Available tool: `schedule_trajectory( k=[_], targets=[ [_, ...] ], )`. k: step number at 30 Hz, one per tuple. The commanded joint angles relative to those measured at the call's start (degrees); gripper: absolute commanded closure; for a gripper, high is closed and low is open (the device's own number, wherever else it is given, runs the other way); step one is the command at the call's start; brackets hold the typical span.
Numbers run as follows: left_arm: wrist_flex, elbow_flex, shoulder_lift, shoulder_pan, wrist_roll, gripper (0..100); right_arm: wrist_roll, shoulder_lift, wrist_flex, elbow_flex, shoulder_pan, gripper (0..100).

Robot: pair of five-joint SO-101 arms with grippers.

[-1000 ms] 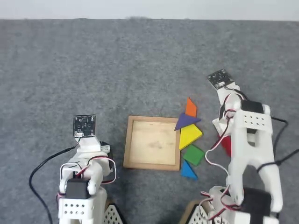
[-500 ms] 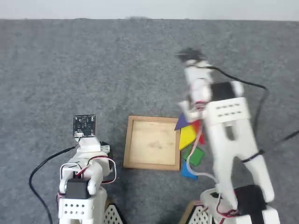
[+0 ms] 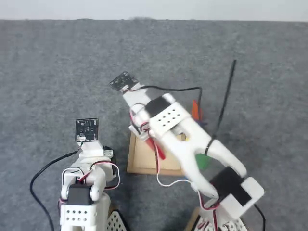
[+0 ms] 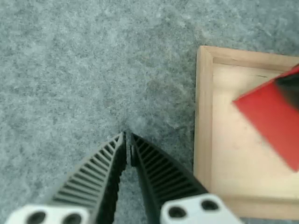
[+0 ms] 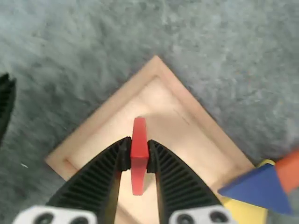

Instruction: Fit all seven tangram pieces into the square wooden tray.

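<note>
The square wooden tray (image 3: 136,162) lies on the grey carpet. My right gripper (image 5: 138,140) hangs above the tray's floor (image 5: 161,109), shut on a red piece (image 5: 138,179) held on edge. The left wrist view catches that red piece (image 4: 273,112) over the tray (image 4: 203,116). To the right of the tray lie an orange piece (image 3: 195,109) and a green piece (image 3: 202,161), the rest hidden under the right arm (image 3: 185,139). A purple-blue triangle (image 5: 259,189) and a yellow piece (image 5: 243,211) lie beside the tray's rim. My left gripper (image 4: 127,136) is shut and empty over carpet, left of the tray.
The left arm (image 3: 89,159) stands at the front left. A black cable (image 3: 224,103) rises from the right arm over the pieces. Bare grey carpet spreads behind and to the left of the tray.
The right arm has swung left from beside the loose pieces to above the tray, carrying the red piece. The left arm has not moved.
</note>
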Motion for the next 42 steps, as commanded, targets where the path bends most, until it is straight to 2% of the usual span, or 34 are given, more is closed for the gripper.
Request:
schedule_trajectory(
  k=[1, 4, 7, 9, 12, 16, 21, 27, 31, 36, 42],
  targets=[
    [0.09, -0.66, -1.14, -0.35, -0.44, 99, -3.96, 0.04, -1.63, -3.87, -0.92, 98.6],
    [0.09, -0.66, -1.14, -0.35, -0.44, 99, -4.13, 1.1, -2.68, -3.52, -0.57, 96.2],
    [0.09, -0.66, -1.14, -0.35, -0.44, 99, -3.96, 2.68, -2.95, -3.6, -0.48, 85.9],
    [0.09, -0.66, -1.14, -0.35, -0.44, 99, -1.32, 3.21, -2.95, -3.78, -0.48, 79.0],
    [0.09, -0.66, -1.14, -0.35, -0.44, 99, 1.85, 2.42, -3.65, -3.78, -0.4, 73.4],
    [0.09, -0.66, -1.14, -0.35, -0.44, 99, 2.02, -2.42, -3.56, -3.16, 0.66, 75.3],
    [0.09, -0.66, -1.14, -0.35, -0.44, 99, 2.02, -14.37, -3.65, 2.55, 6.37, 76.8],
    [0.09, -0.66, -1.14, -0.35, -0.44, 99, 2.2, -26.77, -9.63, 20.13, 12.35, 76.8],
    [0.09, -0.66, -1.14, -0.35, -0.44, 99, 3.6, -26.95, -17.54, 30.86, 12.62, 76.8],
    [0.09, -0.66, -1.14, -0.35, -0.44, 99, 3.69, -21.93, -18.33, 32.44, 12.53, 77.2],
    [0.09, -0.66, -1.14, -0.35, -0.44, 99, 3.69, -14.73, -19.56, 30.24, 10.77, 94.5]
  ],
)
